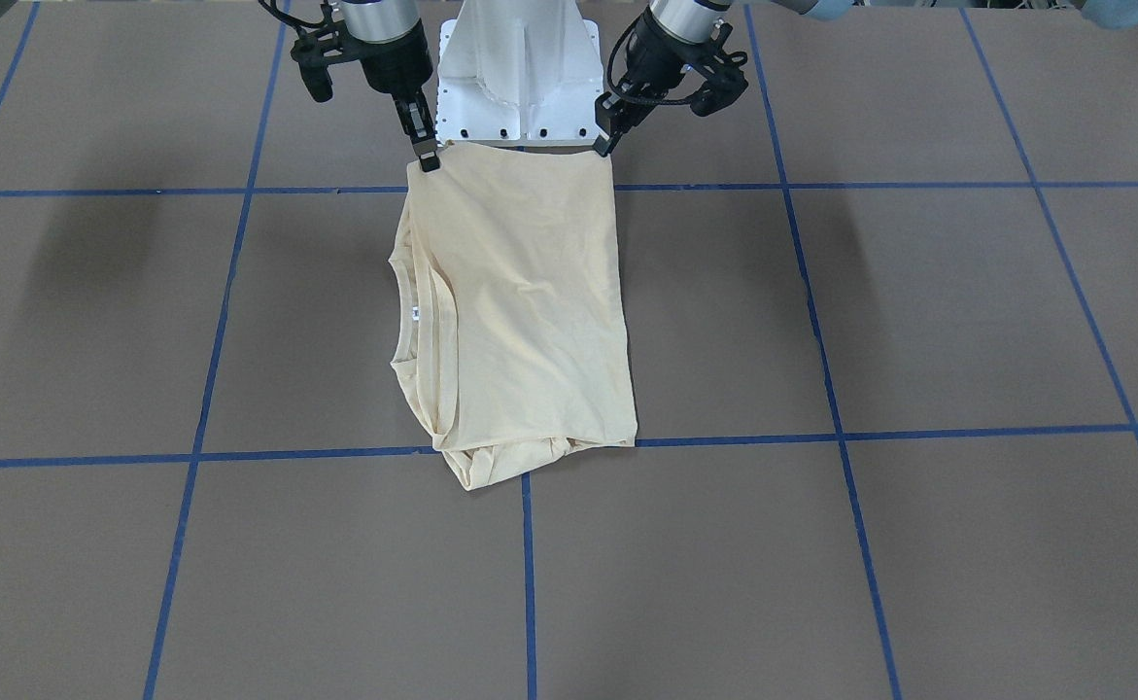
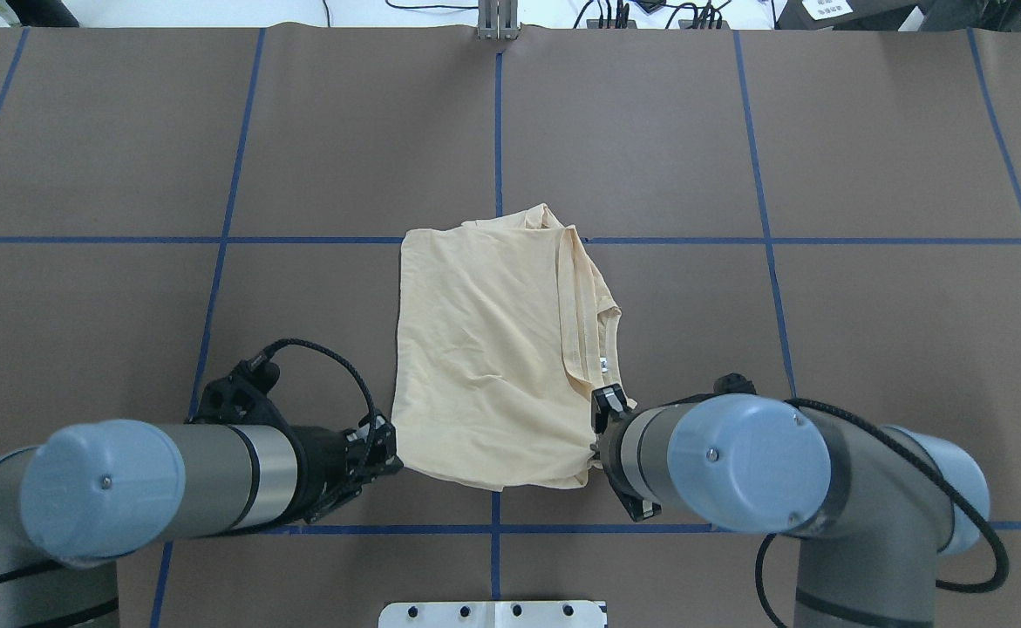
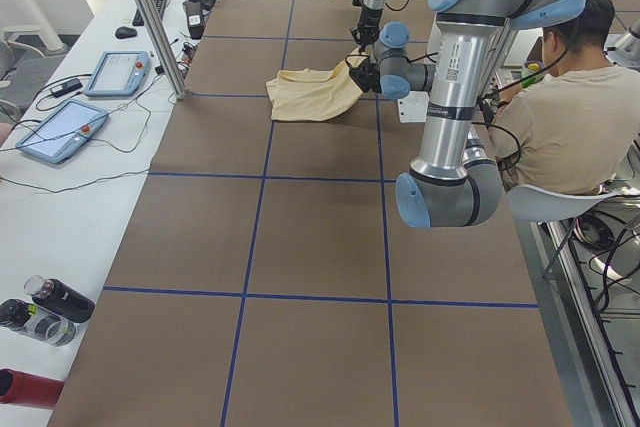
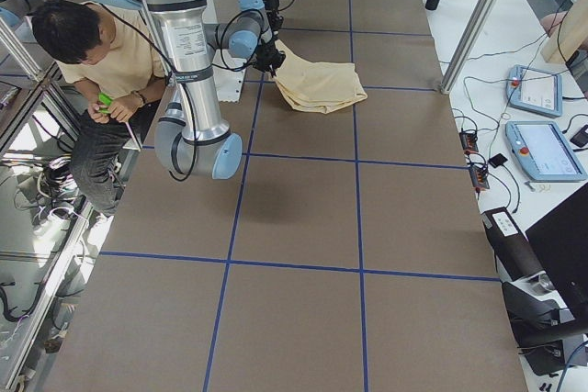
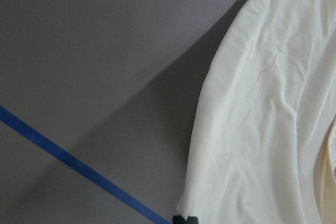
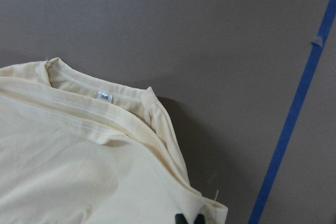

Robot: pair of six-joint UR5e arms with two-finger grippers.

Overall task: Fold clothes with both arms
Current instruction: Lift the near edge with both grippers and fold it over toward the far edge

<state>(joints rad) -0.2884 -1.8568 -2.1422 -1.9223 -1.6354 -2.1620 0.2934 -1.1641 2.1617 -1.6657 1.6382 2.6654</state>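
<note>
The clothes are one pale cream shirt (image 1: 530,292) (image 2: 484,349), folded into a rough rectangle on the brown table. Its neckline and small white label (image 2: 602,364) (image 6: 105,97) face the robot's right. My left gripper (image 1: 605,146) (image 2: 392,462) is shut on the edge corner nearest the base. My right gripper (image 1: 428,160) (image 2: 597,449) is shut on the other near corner. That edge hangs lifted and taut between them, with a shadow under it in the left wrist view. The far end rests bunched on the table (image 1: 491,462). No print shows.
The white pedestal base (image 1: 520,78) stands just behind the lifted edge. Blue tape lines (image 1: 821,437) grid the table. A person (image 3: 560,137) sits beside the robot. Control tablets (image 3: 60,132), bottles (image 3: 45,312) and a metal post (image 3: 150,22) line the far side bench.
</note>
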